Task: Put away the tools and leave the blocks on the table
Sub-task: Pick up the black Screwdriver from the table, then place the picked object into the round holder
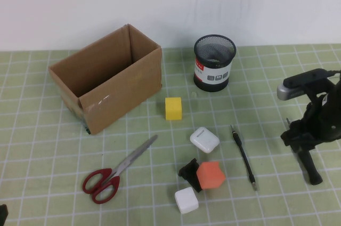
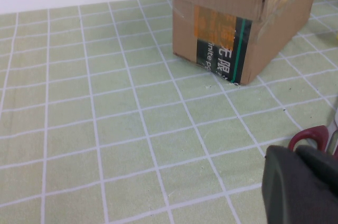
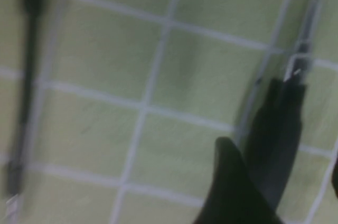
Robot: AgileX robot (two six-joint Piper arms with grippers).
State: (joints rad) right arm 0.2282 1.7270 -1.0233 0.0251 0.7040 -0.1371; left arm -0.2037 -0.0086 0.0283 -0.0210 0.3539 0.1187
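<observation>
Green mat: thick tool under right hand.

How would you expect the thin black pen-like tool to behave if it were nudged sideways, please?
The thin black pen-like tool looks slender and round, so it would probably roll across the mat. It seems stiff and light. Lying flat, it may be awkward for the right pincer beside it to pinch.
</observation>
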